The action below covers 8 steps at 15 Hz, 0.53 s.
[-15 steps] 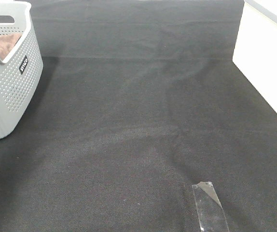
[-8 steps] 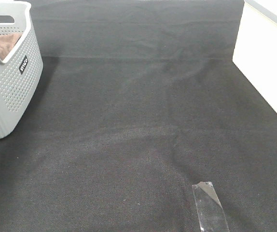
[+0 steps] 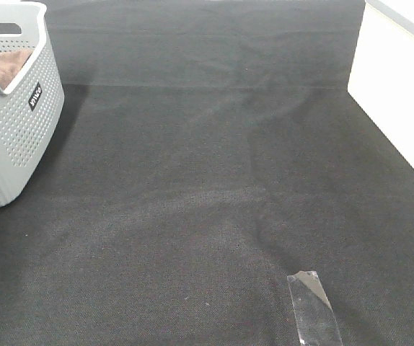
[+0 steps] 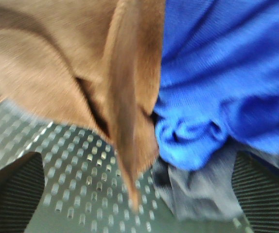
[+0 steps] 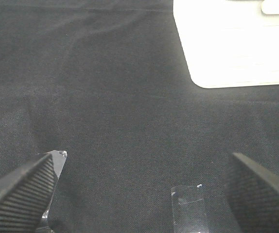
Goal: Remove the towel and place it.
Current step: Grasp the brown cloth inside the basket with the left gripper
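Note:
The brown towel (image 4: pixel 76 58) lies bunched inside the grey perforated basket (image 4: pixel 66 165), next to a blue cloth (image 4: pixel 222 68). In the exterior high view only a corner of the towel (image 3: pixel 1 65) shows over the rim of the basket (image 3: pixel 19 137) at the far left. My left gripper (image 4: pixel 138 194) is open just above the towel and cloths inside the basket, holding nothing. My right gripper (image 5: pixel 139 194) is open and empty above the black table cloth (image 5: pixel 120 97). Neither gripper shows in the exterior high view.
A grey cloth (image 4: pixel 198 191) lies under the blue one in the basket. A white box (image 3: pixel 402 86) stands at the right edge; it also shows in the right wrist view (image 5: pixel 232 43). A strip of clear tape (image 3: pixel 314 306) sticks to the black table cloth (image 3: pixel 207 180) near the front.

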Each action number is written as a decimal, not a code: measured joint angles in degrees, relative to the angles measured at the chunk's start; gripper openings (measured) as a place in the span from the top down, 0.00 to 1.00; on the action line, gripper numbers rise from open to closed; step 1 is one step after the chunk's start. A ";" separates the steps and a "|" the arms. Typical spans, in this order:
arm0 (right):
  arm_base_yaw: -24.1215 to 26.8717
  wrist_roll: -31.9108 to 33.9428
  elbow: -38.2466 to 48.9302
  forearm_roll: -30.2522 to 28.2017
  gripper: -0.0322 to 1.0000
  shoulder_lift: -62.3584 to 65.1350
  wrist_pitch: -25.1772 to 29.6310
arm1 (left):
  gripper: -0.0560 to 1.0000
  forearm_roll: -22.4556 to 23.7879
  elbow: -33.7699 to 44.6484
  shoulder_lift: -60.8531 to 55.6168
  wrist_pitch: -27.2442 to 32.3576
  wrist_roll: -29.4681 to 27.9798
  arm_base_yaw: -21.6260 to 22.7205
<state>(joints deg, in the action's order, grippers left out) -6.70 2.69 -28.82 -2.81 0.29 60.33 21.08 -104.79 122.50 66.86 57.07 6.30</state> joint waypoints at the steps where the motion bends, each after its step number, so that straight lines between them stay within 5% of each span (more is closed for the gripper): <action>1: 0.00 0.00 0.00 0.00 0.09 0.00 0.00 | 0.01 -0.06 -1.32 1.20 0.06 0.17 0.00; 3: 0.00 0.00 0.00 0.00 0.09 0.00 0.00 | 0.07 -2.52 -2.81 2.06 1.66 1.95 0.00; 5: 0.00 0.00 0.00 0.00 0.09 0.00 0.00 | 0.26 -2.98 -2.98 2.06 2.18 2.58 0.00; 8: 0.00 0.00 0.00 0.00 0.09 0.00 0.00 | 0.82 -2.01 -2.98 2.06 2.29 0.57 0.00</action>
<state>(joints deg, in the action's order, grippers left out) -6.70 2.69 -28.82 -2.81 0.29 60.33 19.08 -107.77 124.56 69.16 57.64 6.30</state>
